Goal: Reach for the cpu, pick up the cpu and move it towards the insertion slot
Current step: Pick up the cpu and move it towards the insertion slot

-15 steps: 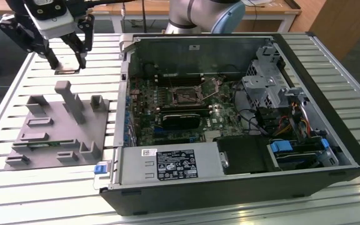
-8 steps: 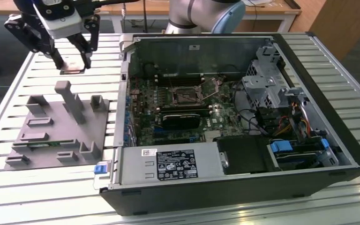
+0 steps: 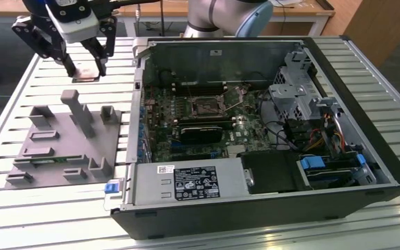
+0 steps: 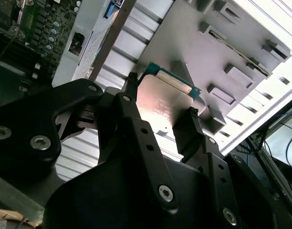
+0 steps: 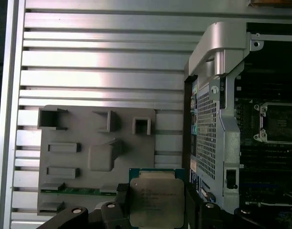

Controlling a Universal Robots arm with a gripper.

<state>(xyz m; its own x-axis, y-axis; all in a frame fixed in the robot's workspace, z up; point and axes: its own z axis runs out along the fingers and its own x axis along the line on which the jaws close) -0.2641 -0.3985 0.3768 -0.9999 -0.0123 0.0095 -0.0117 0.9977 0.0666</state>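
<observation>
The cpu (image 5: 155,202) has a shiny brushed-metal lid with a green board rim showing around it. The gripper (image 4: 160,125) looks like matt black metal with bare steel screw heads. The grey tray (image 3: 64,140) is dull, smooth plastic, no gloss at all. The worktop (image 3: 33,83) is ribbed bare aluminium that throws a lot of glare. The insertion slot (image 3: 206,106) has a silvery metal frame on a green circuit board (image 3: 186,117).

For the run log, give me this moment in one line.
pincer: shut on cpu | cpu: lifted, above slatted table | insertion slot: empty
</observation>
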